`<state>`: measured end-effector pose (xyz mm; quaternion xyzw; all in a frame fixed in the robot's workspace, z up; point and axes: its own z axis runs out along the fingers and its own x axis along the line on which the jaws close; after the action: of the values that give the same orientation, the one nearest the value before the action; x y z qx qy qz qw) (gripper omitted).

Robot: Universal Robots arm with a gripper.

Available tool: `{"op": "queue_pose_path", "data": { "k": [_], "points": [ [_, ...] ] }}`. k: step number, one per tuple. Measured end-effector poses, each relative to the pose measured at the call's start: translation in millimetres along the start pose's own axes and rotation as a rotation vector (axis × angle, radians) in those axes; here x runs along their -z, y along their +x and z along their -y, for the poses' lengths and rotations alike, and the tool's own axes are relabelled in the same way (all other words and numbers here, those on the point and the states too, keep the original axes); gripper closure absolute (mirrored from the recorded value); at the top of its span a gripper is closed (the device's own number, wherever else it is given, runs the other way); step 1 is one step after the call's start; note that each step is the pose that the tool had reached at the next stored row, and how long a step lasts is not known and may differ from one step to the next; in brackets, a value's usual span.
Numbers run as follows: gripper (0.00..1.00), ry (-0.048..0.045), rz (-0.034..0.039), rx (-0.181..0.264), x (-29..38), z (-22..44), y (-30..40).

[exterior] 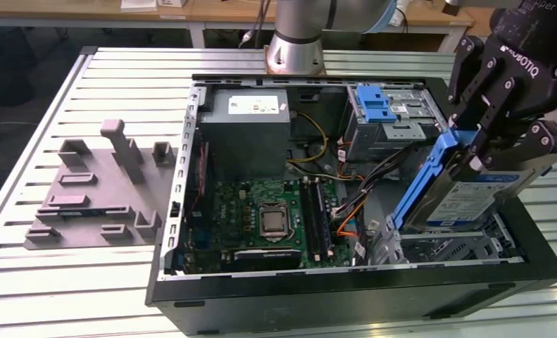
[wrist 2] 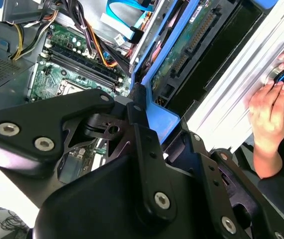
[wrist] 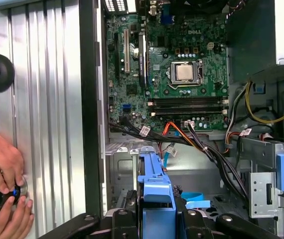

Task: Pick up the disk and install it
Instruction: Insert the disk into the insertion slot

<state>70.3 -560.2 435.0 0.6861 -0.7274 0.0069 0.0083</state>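
Disk (exterior: 471,201) tilted, pinched by end effector (exterior: 494,160); btm end at drive bay (exterior: 447,248), PC case (exterior: 353,290)

Tally, exterior view: one open computer case (exterior: 353,290), one motherboard (exterior: 245,204) and one grey power-supply box (exterior: 250,134) are counted. One disk (exterior: 466,201) and one gripper (exterior: 496,151) are noted at 3 o'clock, one grey fixture plate (exterior: 81,211) at 9 o'clock. Two hands (wrist: 1,160) are logged in the first wrist view.
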Motion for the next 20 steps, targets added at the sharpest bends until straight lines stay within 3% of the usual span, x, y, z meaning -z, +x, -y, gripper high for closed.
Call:
{"op": "queue_pose_path", "data": {
  "k": [20],
  "points": [
    [0.64,0.0000,0.0000,0.000,-14.0,0.3,0.5]
  ]
}}
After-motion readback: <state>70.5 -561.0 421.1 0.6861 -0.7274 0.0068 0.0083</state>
